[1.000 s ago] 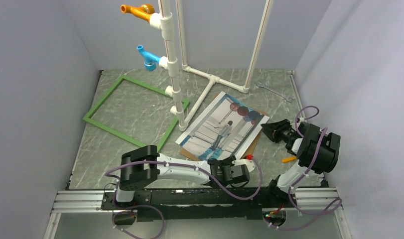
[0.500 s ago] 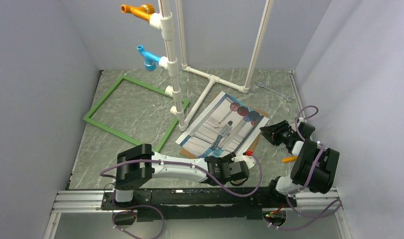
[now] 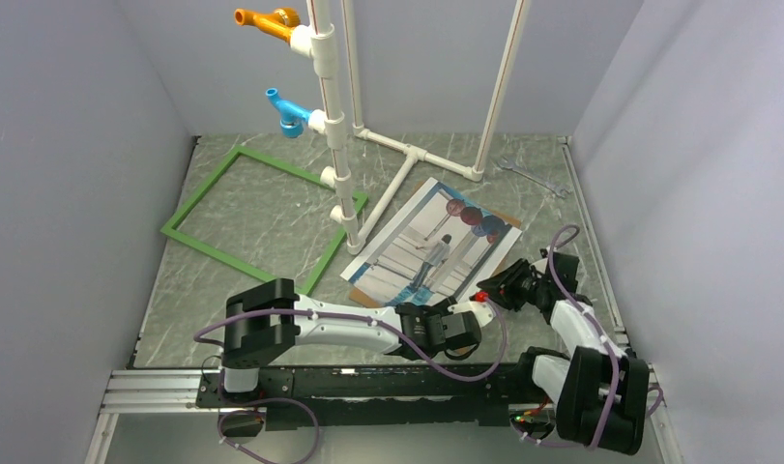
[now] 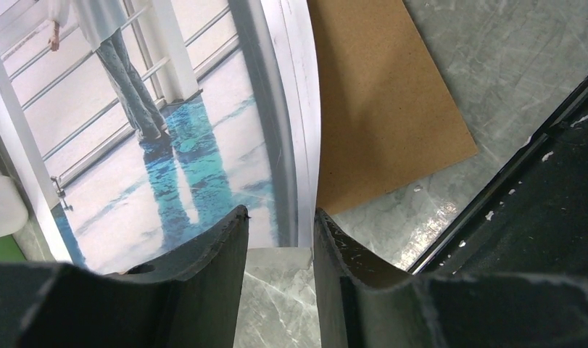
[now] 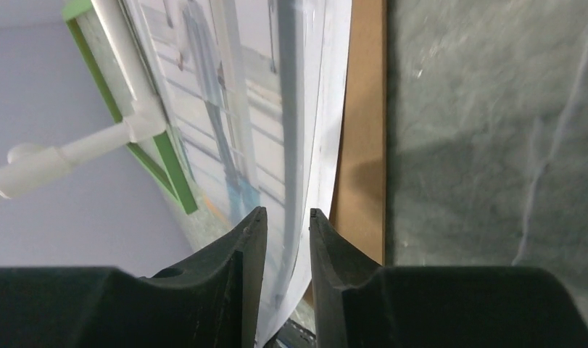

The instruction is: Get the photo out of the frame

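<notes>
The photo [image 3: 426, 251] lies flat on a brown backing board [image 3: 501, 259] right of centre, outside the green frame [image 3: 202, 190], which lies empty at the left. My left gripper [image 3: 465, 311] sits low at the photo's near corner. Its jaws [image 4: 280, 217] are open, with the photo's [image 4: 131, 145] white border ending right at the tips and bare table between them. My right gripper [image 3: 496, 288] is at the photo's near right edge. Its jaws [image 5: 283, 214] stand narrowly open with the photo's [image 5: 240, 109] curled white edge running between them, above the board [image 5: 363, 145].
A white pipe stand [image 3: 334, 126] with orange and blue fittings rises between frame and photo, its foot touching the photo's far side. A wrench [image 3: 533, 176] lies at the back right. Grey walls close in on three sides.
My right arm has folded down and swung left, bringing its gripper from beside the board onto the photo's near right edge. The left gripper has hardly moved. The photo lies where it was.
</notes>
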`<state>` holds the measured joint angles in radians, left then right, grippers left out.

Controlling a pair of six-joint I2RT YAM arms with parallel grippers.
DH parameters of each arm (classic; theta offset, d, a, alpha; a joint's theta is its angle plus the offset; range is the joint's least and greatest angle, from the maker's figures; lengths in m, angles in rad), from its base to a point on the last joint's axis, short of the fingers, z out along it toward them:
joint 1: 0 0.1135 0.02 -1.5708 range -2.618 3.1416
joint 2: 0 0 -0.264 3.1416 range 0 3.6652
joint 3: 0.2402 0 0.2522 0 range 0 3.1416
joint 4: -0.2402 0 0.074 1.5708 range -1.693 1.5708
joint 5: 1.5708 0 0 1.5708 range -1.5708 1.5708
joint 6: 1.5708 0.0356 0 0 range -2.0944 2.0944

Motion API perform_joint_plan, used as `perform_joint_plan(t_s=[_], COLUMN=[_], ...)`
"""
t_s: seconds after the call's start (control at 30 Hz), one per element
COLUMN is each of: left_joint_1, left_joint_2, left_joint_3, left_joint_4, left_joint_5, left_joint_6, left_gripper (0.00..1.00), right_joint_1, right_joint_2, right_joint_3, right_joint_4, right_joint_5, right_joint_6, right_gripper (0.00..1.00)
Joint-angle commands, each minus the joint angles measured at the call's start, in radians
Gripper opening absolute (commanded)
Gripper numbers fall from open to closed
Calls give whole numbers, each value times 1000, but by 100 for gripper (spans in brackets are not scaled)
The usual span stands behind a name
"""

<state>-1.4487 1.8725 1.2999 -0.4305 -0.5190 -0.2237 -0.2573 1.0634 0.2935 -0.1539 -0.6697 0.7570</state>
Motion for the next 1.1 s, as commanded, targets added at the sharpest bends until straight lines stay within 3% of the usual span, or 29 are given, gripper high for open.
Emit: perform_joint_plan(t_s=[0.0,0.1,0.47,0.8,1.07], left_joint_1=[24,29,29,28,29], left_joint_2=[-61,-61,-59,-65,-58], left_joint_3=[-6,-10,-7,-9,3], left_joint_4=[6,9,6,7,6], left_joint_5=[-28,-24,-18,-12,-4], left_joint_6=[9,10,6,4,5], left_gripper=[41,41,39,38,37], right_joint_1=[35,36,58,108,155], right_joint_2=[-106,-169,-218,-214,-182], right_joint_3=[-6,-3,-44,-119,-183], right_joint_4=[-153,-218,-240,-138,35], right_joint_5=[91,134,66,10,-20], right_joint_6=[16,-5,-3,73,182], right_gripper=[29,31,36,32,32])
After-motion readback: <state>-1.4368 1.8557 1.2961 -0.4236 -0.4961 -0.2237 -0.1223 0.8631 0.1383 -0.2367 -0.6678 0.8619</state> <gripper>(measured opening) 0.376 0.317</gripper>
